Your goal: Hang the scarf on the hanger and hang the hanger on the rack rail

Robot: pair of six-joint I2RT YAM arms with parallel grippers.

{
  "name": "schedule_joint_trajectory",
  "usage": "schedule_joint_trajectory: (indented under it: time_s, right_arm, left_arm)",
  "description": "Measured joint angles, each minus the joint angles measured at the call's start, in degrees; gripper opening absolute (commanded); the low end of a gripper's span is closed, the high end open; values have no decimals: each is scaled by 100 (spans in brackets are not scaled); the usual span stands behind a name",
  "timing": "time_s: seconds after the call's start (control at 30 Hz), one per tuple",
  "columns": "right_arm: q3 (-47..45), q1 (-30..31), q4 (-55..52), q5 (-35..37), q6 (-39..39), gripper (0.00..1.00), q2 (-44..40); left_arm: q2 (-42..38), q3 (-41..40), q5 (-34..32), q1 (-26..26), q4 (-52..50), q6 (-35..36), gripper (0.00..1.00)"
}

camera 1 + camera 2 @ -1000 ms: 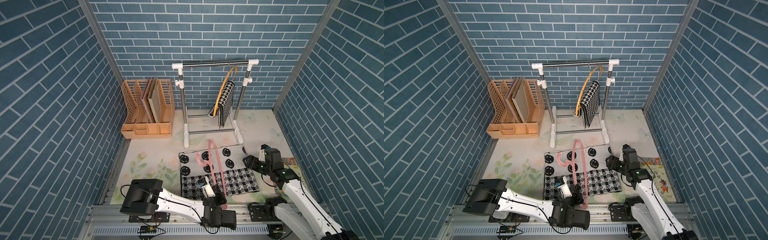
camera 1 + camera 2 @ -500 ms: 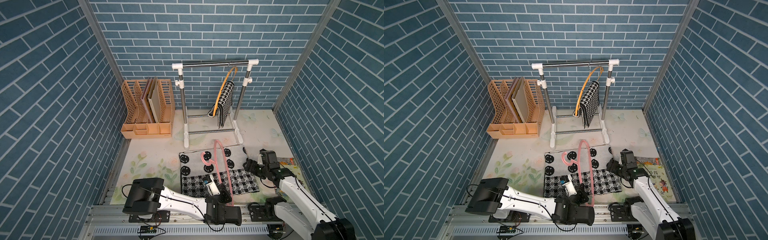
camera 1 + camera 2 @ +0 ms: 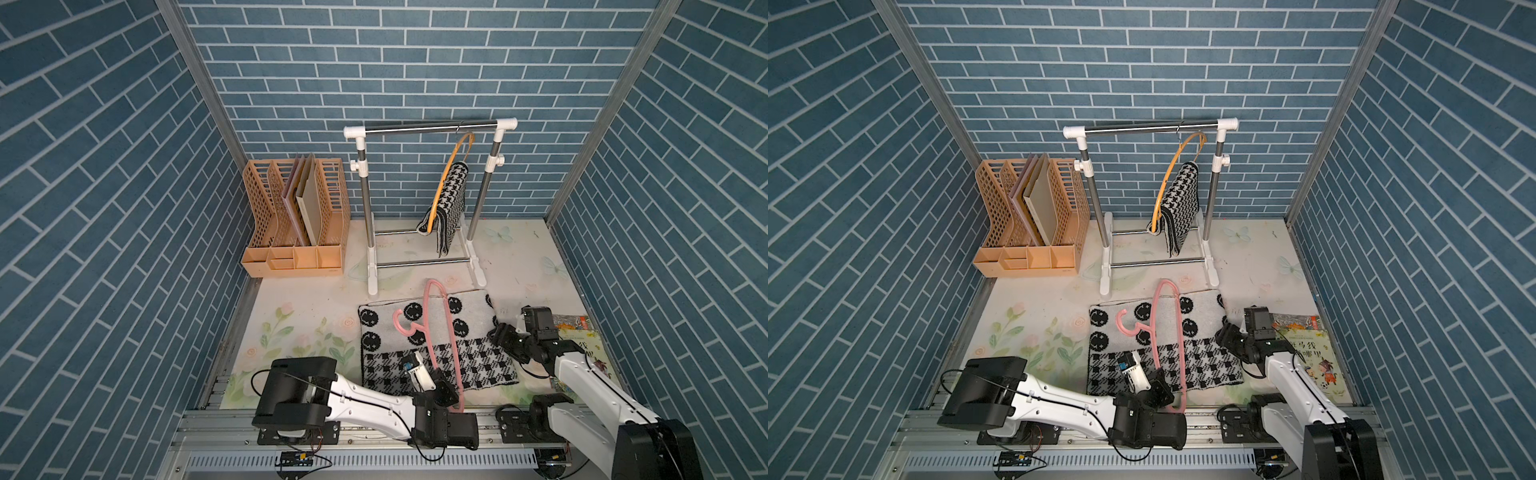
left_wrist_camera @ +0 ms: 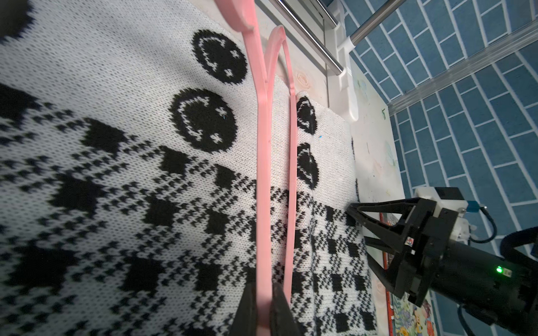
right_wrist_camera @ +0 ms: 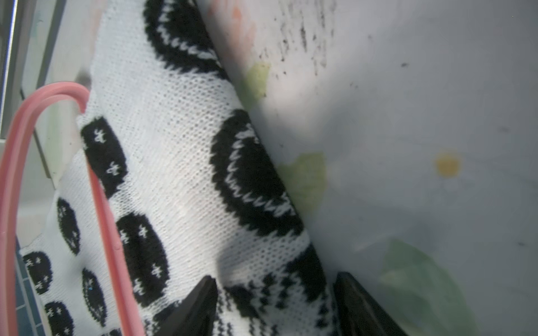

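Scarf: black-and-white knitted scarf [image 3: 478, 361] with smiley faces and checks, lay flat in the lower centre of both top views, not on any hanger.
Hanger: pink plastic hanger [image 4: 263, 174] lay lengthwise across the scarf. Its hook pointed toward the left of the frame and its far loop reached just past the scarf's upper edge.
Left claw: left gripper [image 4: 264, 302] sat at the bottom centre of the frame, pinched tight on the hanger's near end, just past the scarf's lower edge.
Right claw: right gripper [image 5: 273, 302] was at the scarf's right-hand edge with its jaws apart. The knit edge lay between them, and no firm pinch could be seen.
Floor: pale floral mat [image 3: 299, 332] lay under the scarf.
Rack: white-and-steel clothes rack [image 3: 432, 128] stood in the upper centre, its front feet close to the scarf's upper edge. It carried an orange hanger [image 3: 446, 174] with a houndstooth scarf [image 3: 451, 199] draped on it.
Organiser: tan plastic file organiser [image 3: 295, 257] stood left of the rack, with boards upright in it.
Book: colourful picture book [image 3: 1308, 357] lay at the lower right, beside the right arm.
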Motion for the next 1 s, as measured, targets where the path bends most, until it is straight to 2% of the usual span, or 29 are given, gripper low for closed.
schedule_joint_trajectory:
  time_s: [0.23, 0.3, 0.5, 0.63, 0.83, 1.0]
  right_arm:
    - [-11, -13, -13, -544, 96, 12, 28]
    - [153, -9, -116, -739, 116, 2, -7]
    - [627, 162, 164, -1751, 345, 0, -269]
    - [699, 573, 763, -2409, 586, 0, -210]
    - [699, 1635, 1510, -2940, 688, 0, 767]
    - [704, 2275, 1683, -2983, 553, 0, 1685]
  left_arm:
    - [48, -2, 0, 0, 28, -52, 0]
    - [48, -2, 0, 0, 33, -52, 0]
    - [48, -2, 0, 0, 46, -33, 0]
    - [48, -26, 0, 0, 136, 57, 0]
    - [48, -92, 0, 0, 304, 192, 0]
    - [48, -96, 0, 0, 450, 341, 0]
